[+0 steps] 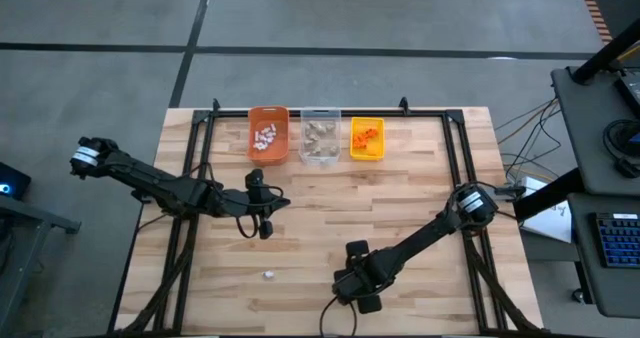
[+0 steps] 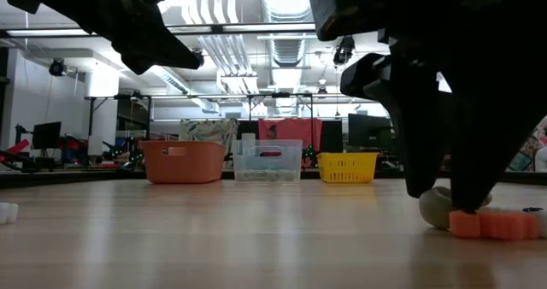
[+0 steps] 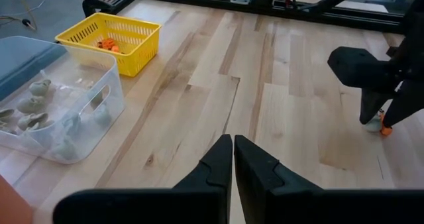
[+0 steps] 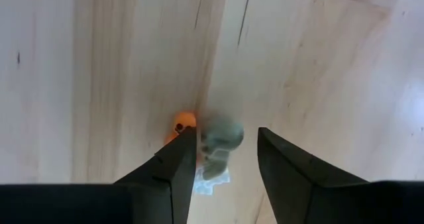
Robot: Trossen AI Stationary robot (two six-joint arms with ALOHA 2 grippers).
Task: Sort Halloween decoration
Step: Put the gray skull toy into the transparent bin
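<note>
My right gripper (image 4: 226, 136) stands open near the table's front edge, pointing down, fingertips close to the wood (image 2: 449, 199). A grey-tan trinket (image 4: 218, 141) lies on the table between its fingers, close to one of them. An orange trinket (image 4: 182, 123) lies just outside that same finger, and in the low view (image 2: 496, 225) it rests on the table beside the grey-tan one (image 2: 434, 208). A white trinket (image 1: 268, 275) lies alone toward the front left. My left gripper (image 3: 233, 158) hangs shut and holds nothing above the table's left-middle (image 1: 262, 221). My right gripper has one finger (image 4: 179, 161) right beside the grey-tan trinket and the orange one. Whether that finger touches either, I cannot tell. Both trinkets lie on the table.
Three bins stand in a row at the far edge: an orange bin (image 1: 268, 133) with white pieces, a clear bin (image 1: 320, 138) with grey-tan pieces and a yellow basket (image 1: 367, 140) with orange pieces. A black frame (image 1: 330, 111) borders the table.
</note>
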